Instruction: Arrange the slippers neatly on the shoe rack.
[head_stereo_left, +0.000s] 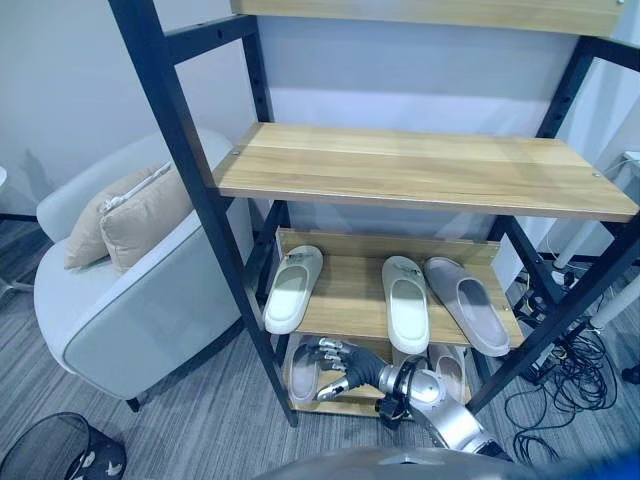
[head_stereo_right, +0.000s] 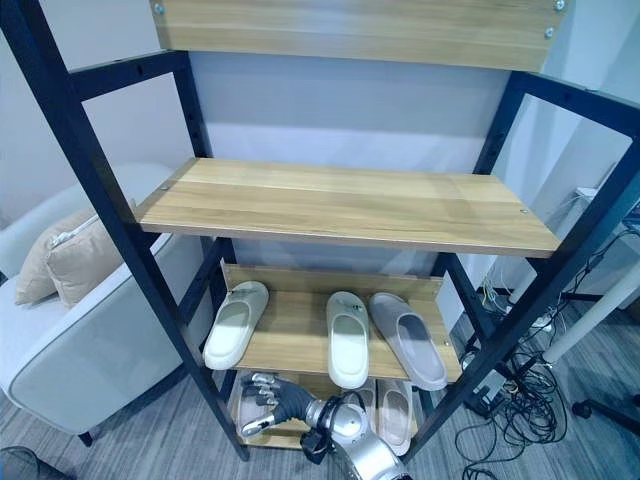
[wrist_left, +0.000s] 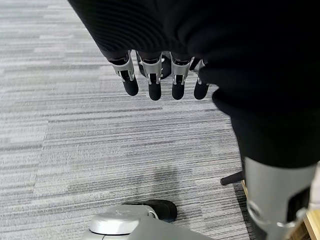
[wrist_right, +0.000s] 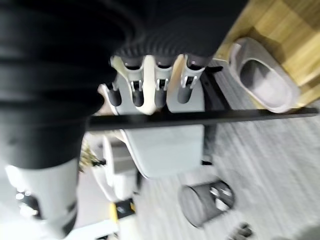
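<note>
Three slippers lay on the middle shelf (head_stereo_left: 350, 300) of the shoe rack (head_stereo_left: 190, 170) in the left eye view: a cream slipper (head_stereo_left: 293, 288) hung over the shelf's left edge, a second cream slipper (head_stereo_left: 406, 302) lay near the middle, and a grey slipper (head_stereo_left: 466, 303) slanted toward the right front corner. More slippers sat on the bottom shelf. Our right hand (head_stereo_left: 335, 367) reached in at the bottom shelf's left end, fingers spread and loosely bent, gripping nothing we could see.

From the right eye view we saw the same layout; the armchair (head_stereo_right: 90, 330) stood beside the rack.

In the left wrist view, our left hand (wrist_left: 155, 75) hung over the carpet, fingers straight and empty.

In the right wrist view, a pale grey slipper (wrist_right: 262, 75) rested on wood beyond our fingers.

We judged the slippers light, soft foam, best taken across the upper strap or by the side edges. We could read no writing.
</note>
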